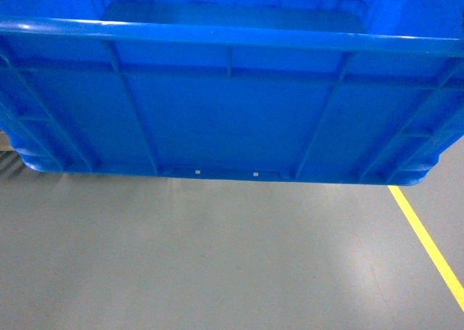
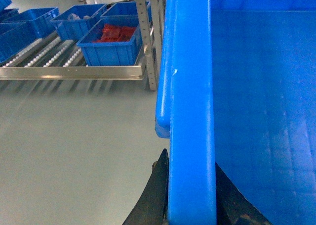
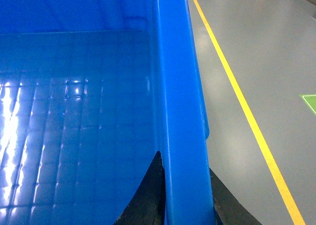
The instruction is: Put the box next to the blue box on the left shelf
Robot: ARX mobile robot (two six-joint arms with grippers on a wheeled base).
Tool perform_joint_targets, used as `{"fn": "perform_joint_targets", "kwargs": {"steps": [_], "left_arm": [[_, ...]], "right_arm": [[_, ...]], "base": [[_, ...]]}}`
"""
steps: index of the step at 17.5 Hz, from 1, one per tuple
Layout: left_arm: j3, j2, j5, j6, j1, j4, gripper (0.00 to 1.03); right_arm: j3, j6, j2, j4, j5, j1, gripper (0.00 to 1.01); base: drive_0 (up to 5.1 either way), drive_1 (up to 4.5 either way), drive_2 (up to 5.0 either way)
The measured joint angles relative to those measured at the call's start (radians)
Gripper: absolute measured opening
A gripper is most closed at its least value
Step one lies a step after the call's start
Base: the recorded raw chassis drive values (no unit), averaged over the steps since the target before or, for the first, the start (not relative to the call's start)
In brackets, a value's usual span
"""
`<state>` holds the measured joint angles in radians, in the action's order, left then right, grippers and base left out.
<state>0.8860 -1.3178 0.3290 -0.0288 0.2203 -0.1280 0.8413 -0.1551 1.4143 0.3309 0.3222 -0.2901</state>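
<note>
The box [image 1: 232, 105], a large bright blue ribbed crate, hangs above the floor and fills the top of the head view, empty inside. My left gripper [image 2: 191, 195] is shut on its left rim [image 2: 190, 111], one black finger on each side of the wall. My right gripper [image 3: 185, 195] is shut the same way on the right rim [image 3: 180, 101]. In the left wrist view the left shelf [image 2: 74, 71], a silver roller rack, stands ahead to the left. Several blue boxes sit on it, the nearest [image 2: 111, 52] holding red parts. Only a black bit of the right gripper shows in the head view.
Grey floor [image 1: 217, 257] spreads below the crate, with a yellow line [image 1: 428, 243] running along the right. The shelf's upright post [image 2: 150, 47] stands close to the crate's left corner. Bare rollers [image 2: 54, 54] show left of the nearest shelf box.
</note>
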Motion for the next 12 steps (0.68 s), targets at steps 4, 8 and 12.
{"fn": "perform_joint_targets", "kwargs": {"steps": [4,8,12], "left_arm": [[0.000,0.000,0.000,0.000,0.000,-0.002,0.09],[0.000,0.000,0.000,0.000,0.000,0.001,0.09],[0.000,0.000,0.000,0.001,0.000,0.001,0.09]], "right_arm": [[0.000,0.000,0.000,0.004,0.000,0.000,0.10],[0.000,0.000,0.002,0.004,0.000,0.000,0.10],[0.000,0.000,0.002,0.000,0.000,0.000,0.10]], "base": [[0.0,4.35,-4.3],[0.0,4.30,-4.3],[0.1,4.35,-4.3]]}}
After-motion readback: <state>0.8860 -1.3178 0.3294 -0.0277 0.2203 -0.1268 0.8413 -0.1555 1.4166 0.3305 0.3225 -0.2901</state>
